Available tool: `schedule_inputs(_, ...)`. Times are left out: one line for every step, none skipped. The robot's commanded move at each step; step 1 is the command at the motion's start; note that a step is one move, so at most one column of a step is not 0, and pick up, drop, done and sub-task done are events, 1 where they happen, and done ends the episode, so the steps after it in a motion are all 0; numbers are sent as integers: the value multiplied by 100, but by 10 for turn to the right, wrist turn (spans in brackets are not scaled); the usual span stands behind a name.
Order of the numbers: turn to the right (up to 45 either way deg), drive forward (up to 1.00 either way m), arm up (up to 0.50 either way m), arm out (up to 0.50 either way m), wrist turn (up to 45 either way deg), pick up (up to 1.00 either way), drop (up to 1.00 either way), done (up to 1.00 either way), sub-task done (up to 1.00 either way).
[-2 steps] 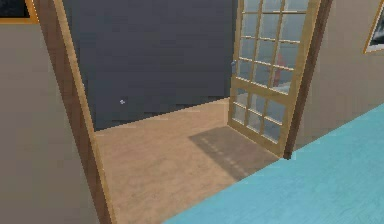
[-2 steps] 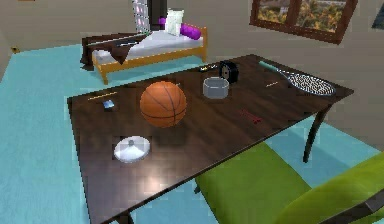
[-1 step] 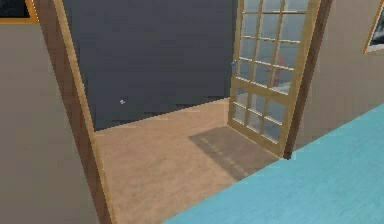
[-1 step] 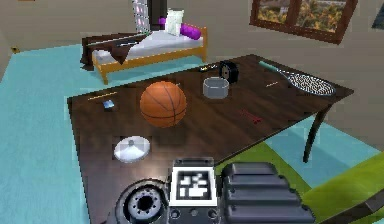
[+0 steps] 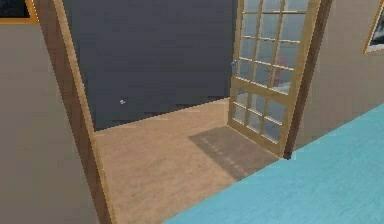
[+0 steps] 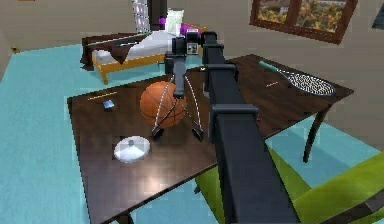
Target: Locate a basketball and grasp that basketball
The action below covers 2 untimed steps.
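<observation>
well, on the arm side view an orange basketball (image 6: 160,103) sits on a dark wooden table (image 6: 110,188), a little toward nine o'clock from the picture's middle. the arm (image 6: 235,130), a dark square bar, rises from six o'clock toward twelve. the gripper (image 6: 177,130) at its far end is right at the ball, its thin fingers (image 6: 157,128) running down past the ball's lower side. since the ball rests on the table there, i cannot tell the gripper's state or whether it holds anything. a round silver dish (image 6: 131,149) lies at the ball's seven o'clock, a racket (image 6: 305,82) at the table's two o'clock corner, and a bed (image 6: 130,52) beyond at eleven. on the forward view a paned glass door (image 5: 265,70) stands at two o'clock beside a wood-framed doorway (image 5: 70,100).
</observation>
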Motion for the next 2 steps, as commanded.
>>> schedule_inputs(0, 0, 0, 0, 450, 0, 0, 0, 0)
schedule_inputs(0, 0, 0, 0, 450, 0, 0, 0, 0)
